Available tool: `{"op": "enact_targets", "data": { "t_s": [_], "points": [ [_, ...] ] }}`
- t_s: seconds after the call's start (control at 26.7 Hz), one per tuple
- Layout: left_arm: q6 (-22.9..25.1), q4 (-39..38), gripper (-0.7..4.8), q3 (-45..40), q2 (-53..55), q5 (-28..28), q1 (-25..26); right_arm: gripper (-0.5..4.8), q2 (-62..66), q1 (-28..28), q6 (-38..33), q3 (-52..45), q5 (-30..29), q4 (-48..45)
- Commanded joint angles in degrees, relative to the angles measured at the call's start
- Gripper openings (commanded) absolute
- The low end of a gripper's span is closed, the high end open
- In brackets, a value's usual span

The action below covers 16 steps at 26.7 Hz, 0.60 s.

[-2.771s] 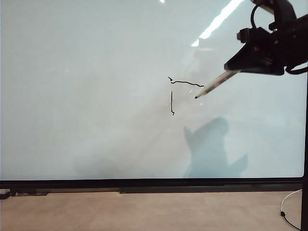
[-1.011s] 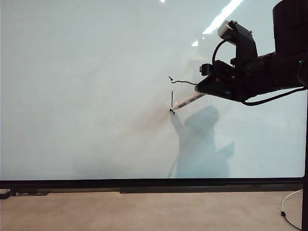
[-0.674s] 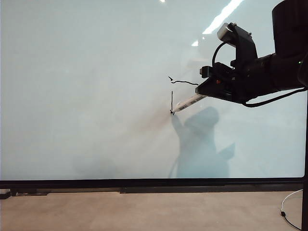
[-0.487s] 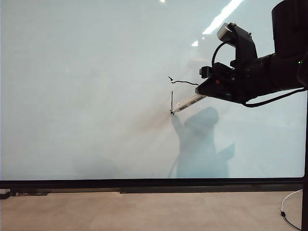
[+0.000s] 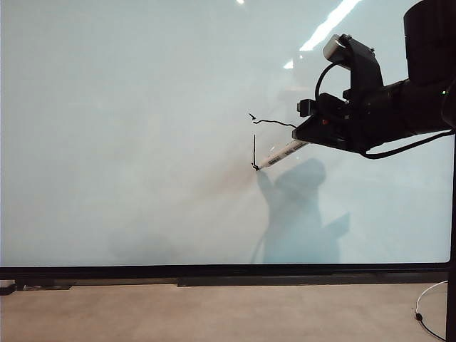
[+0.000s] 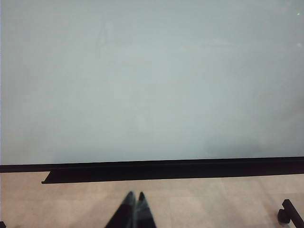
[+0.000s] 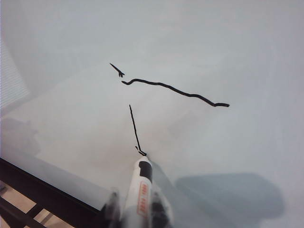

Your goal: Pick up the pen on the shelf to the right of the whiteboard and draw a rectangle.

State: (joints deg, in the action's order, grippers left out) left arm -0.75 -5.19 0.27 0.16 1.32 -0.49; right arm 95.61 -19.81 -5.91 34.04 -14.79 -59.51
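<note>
Right end effector (image 5: pixel 305 137) clamps slim white-barrelled pen (image 5: pixel 279 152), long axis slanting down-left, tip on glossy whiteboard (image 5: pixel 128 142) at unfinished black rectangle's (image 5: pixel 254 149) lower-left corner; left end effector (image 6: pixel 134 205) shut, facing the whiteboard's lower edge.

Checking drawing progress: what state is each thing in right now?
pen: held by the right gripper, tip at the bottom end of the vertical stroke
right gripper: shut on the pen
left gripper: shut, empty, away from the board
rectangle: unfinished, only top and left strokes drawn
whiteboard: otherwise unmarked
</note>
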Motion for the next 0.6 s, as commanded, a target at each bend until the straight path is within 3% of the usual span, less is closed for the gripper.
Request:
{"op": "enact_targets", "data": {
  "t_s": [0.04, 0.6],
  "points": [
    [0.09, 0.55, -0.04, 0.11, 0.02, 0.0, 0.0, -0.06, -0.26, 0.66, 0.31, 0.11, 1.33, -1.18],
    [0.09, 0.52, -0.04, 0.11, 0.02, 0.0, 0.0, -0.06, -1.46, 1.51, 1.49, -0.02, 1.11, -0.76]
  ]
}}
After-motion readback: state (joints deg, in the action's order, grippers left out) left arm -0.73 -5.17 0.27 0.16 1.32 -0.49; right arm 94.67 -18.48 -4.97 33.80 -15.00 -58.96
